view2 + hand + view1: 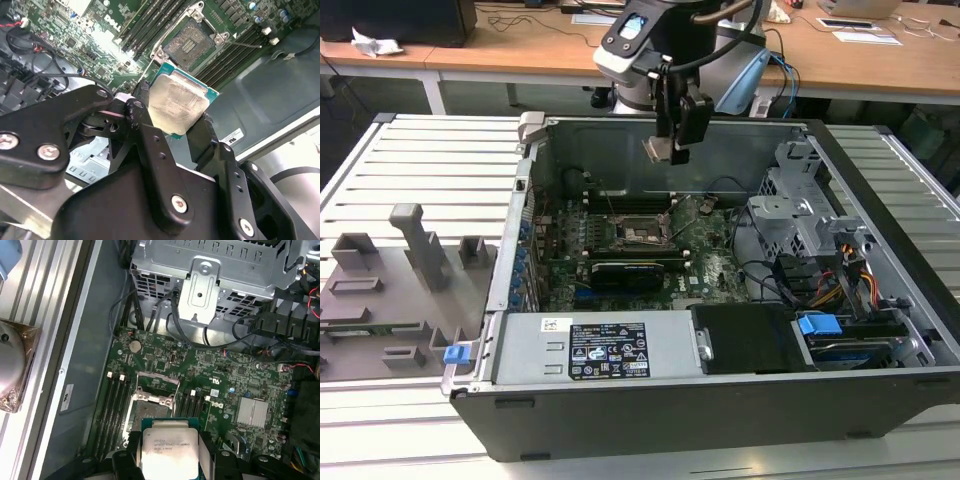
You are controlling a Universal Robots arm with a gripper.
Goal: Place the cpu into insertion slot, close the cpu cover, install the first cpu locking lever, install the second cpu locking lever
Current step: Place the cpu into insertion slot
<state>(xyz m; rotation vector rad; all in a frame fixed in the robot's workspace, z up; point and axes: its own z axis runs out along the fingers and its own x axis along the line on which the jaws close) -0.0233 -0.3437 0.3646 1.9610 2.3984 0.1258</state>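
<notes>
The cpu (pixel 177 107) is clamped between the fingers (pixel 200 135) of the gripper (pixel 176 111), hanging above the insertion slot (pixel 189 45), whose dark centre lies bare. Memory slots (pixel 227 52) flank that slot. The first wrist view shows fine print on the chip; the exterior view shows the open case (pixel 720 420) around the slot.

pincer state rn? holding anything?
The pincer: closed, holding the cpu by its edges, in the air, not yet in the insertion slot.
</notes>
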